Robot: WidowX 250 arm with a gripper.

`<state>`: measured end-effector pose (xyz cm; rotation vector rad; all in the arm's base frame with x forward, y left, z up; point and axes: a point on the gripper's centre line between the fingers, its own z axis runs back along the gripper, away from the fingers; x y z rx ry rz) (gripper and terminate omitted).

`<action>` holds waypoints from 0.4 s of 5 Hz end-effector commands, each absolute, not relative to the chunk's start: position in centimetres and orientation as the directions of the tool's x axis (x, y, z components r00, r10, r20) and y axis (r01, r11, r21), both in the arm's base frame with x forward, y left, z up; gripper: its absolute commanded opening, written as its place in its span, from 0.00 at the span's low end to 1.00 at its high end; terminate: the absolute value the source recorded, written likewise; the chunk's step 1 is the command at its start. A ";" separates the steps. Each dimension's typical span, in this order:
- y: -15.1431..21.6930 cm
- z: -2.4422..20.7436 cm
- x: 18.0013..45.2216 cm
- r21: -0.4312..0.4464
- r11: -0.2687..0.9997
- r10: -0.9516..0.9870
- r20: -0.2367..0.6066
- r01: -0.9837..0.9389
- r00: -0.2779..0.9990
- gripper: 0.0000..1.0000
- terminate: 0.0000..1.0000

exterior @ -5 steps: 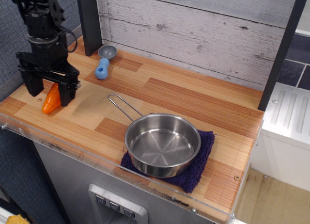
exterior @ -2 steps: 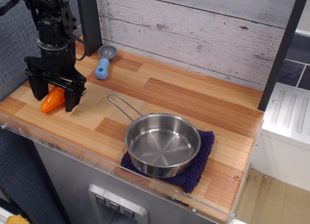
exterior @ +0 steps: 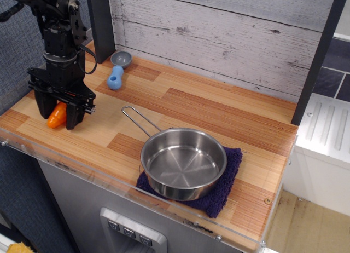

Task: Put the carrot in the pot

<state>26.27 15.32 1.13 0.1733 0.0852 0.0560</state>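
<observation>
Over at the frame's left, the gripper (exterior: 57, 118) pinches the carrot (exterior: 57, 115) between closed fingers, well apart from the pot (exterior: 184, 164).

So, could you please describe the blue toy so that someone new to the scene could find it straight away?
Start at the whitewashed plank wall behind the wooden counter and follow it to its left end, by the dark post. There lies the blue scoop-shaped toy, its grey bowl pointing towards the wall. It is the only blue item; the carrot nearby is orange, and the pot is steel.
</observation>
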 end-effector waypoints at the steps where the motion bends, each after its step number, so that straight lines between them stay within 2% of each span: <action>1: 12.6 6.7 27.3 0.161 0.986 -0.038 0.047 0.030 0.998 0.00 0.00; 2: 9.3 10.1 27.1 0.158 0.983 -0.112 0.117 0.093 0.987 0.00 0.00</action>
